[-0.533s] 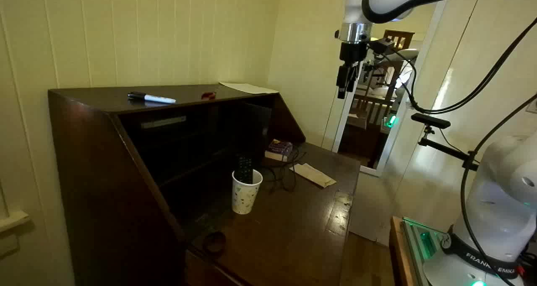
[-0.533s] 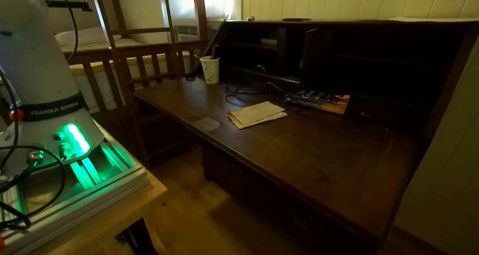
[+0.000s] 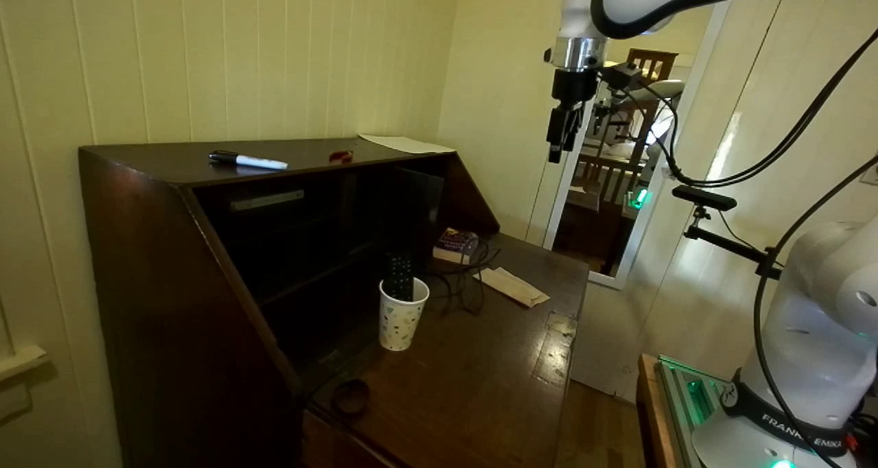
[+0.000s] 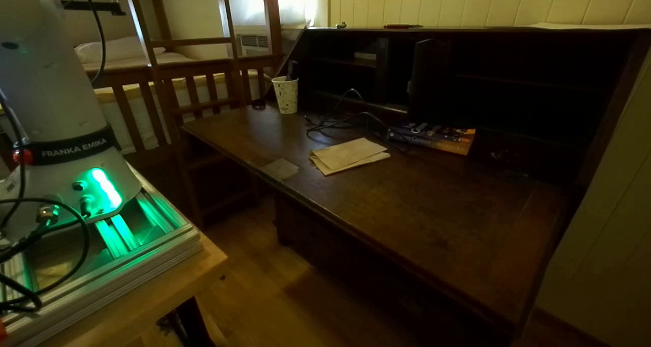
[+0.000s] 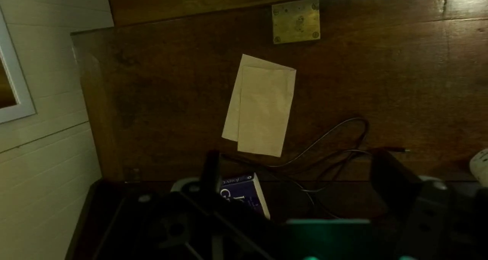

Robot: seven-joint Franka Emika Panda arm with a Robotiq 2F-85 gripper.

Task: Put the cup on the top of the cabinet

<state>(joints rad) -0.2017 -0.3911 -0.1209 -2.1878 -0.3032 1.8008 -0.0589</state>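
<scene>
The cup is white with small specks and stands upright on the cabinet's fold-down desk surface. A dark remote-like object sticks up from its mouth. The cup also shows in an exterior view and at the right edge of the wrist view. The cabinet is dark brown, with slanted sides, inner shelves and a flat top. My gripper hangs high above the right end of the desk surface, away from the cup. In the wrist view the gripper is open, with nothing between its fingers.
A marker, a small red object and white paper lie on the cabinet top. On the desk surface are a book, a tangled cable, folded brown paper and a dark round object.
My gripper has shifted very slightly left in an exterior view, toward the cabinet. The cup and the other objects have not moved.
</scene>
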